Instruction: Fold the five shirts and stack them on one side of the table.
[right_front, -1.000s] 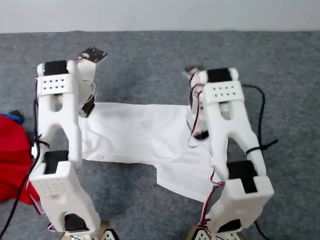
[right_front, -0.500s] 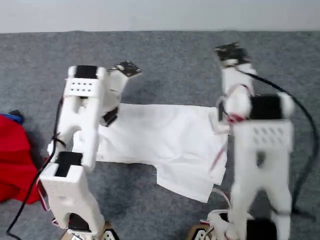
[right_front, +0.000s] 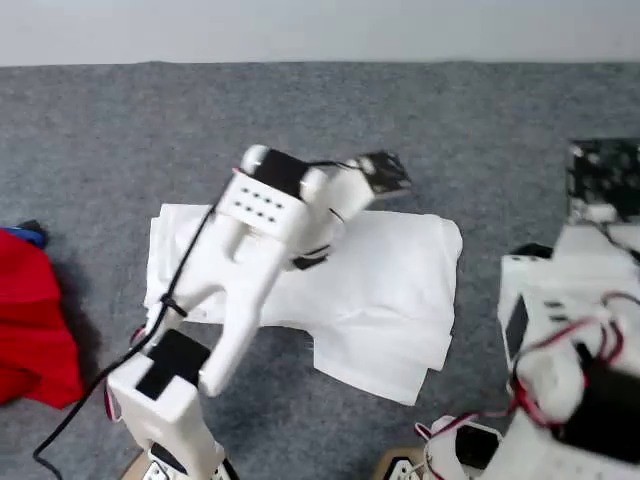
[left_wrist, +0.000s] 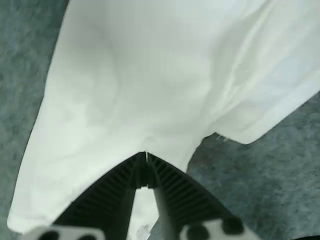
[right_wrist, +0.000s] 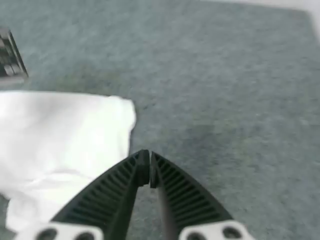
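Note:
A white shirt (right_front: 380, 290) lies spread on the grey table, its right side doubled over in layers. My left arm reaches across it, and the left gripper (right_front: 312, 258) is over the shirt's middle. In the left wrist view the left gripper (left_wrist: 146, 156) is shut, its tips a little above the white shirt (left_wrist: 150, 75); I cannot tell if cloth is pinched. My right arm (right_front: 575, 330) stands off the shirt's right edge. The right gripper (right_wrist: 146, 156) is shut over bare table, just past a corner of the white shirt (right_wrist: 60, 130).
A red garment (right_front: 30, 320) lies heaped at the table's left edge, with a small blue thing (right_front: 30, 236) beside it. Grey carpet-like table surface (right_front: 480, 120) stretches open behind and to the right of the shirt.
My left arm has swung right, from the shirt's left edge to its middle. My right arm has pulled off the shirt to the right. The shirt's right edge still lies about where it was.

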